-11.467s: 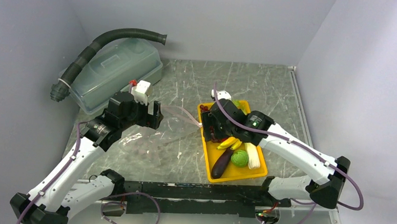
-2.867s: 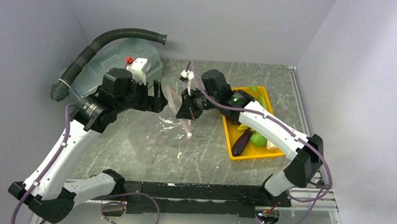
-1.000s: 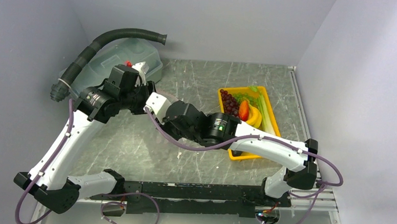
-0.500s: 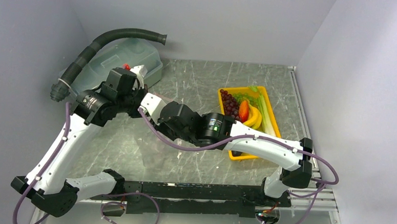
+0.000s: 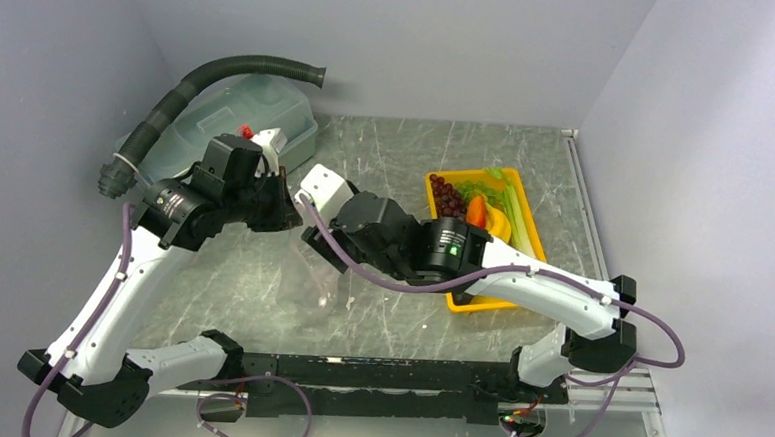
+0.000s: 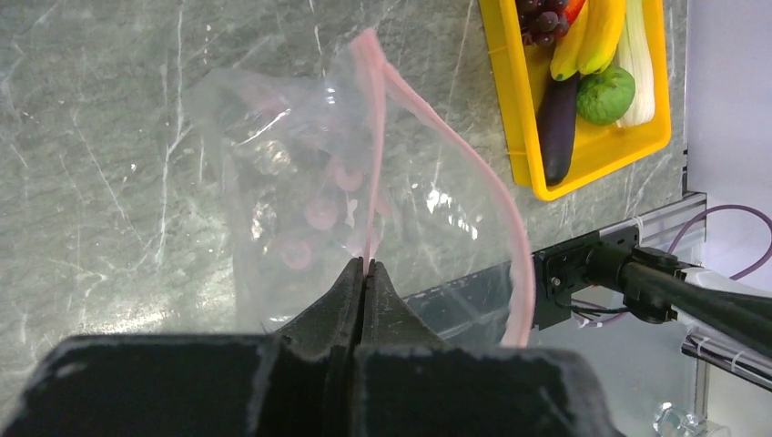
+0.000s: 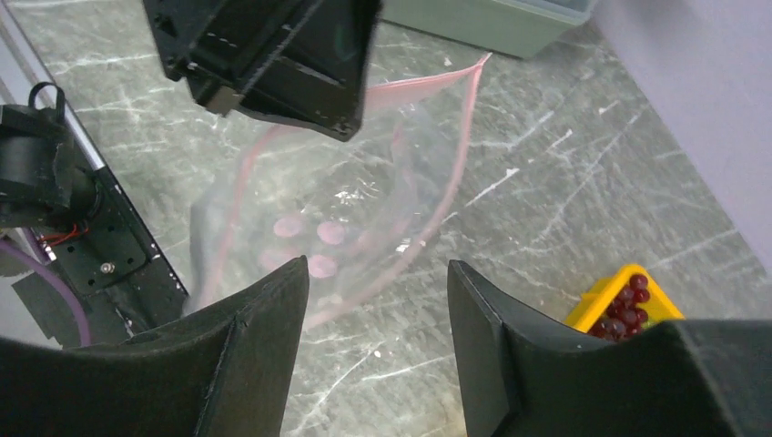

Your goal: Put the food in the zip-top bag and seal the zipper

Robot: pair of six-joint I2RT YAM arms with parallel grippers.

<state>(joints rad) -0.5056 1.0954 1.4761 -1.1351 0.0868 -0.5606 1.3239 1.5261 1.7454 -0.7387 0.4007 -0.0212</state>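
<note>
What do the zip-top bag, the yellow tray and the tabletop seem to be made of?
Zip-top bag: thin glossy clear plastic film; crumpled, see-through. Yellow tray: probably moulded plastic; smooth, even colour. Tabletop: grey-green with white veins, stone or marble-look laminate, unclear which.

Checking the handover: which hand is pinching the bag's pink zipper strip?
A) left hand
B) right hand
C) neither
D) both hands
A: the left hand is closed on the zipper, while the right hand stands open with nothing between its fingers.
</note>
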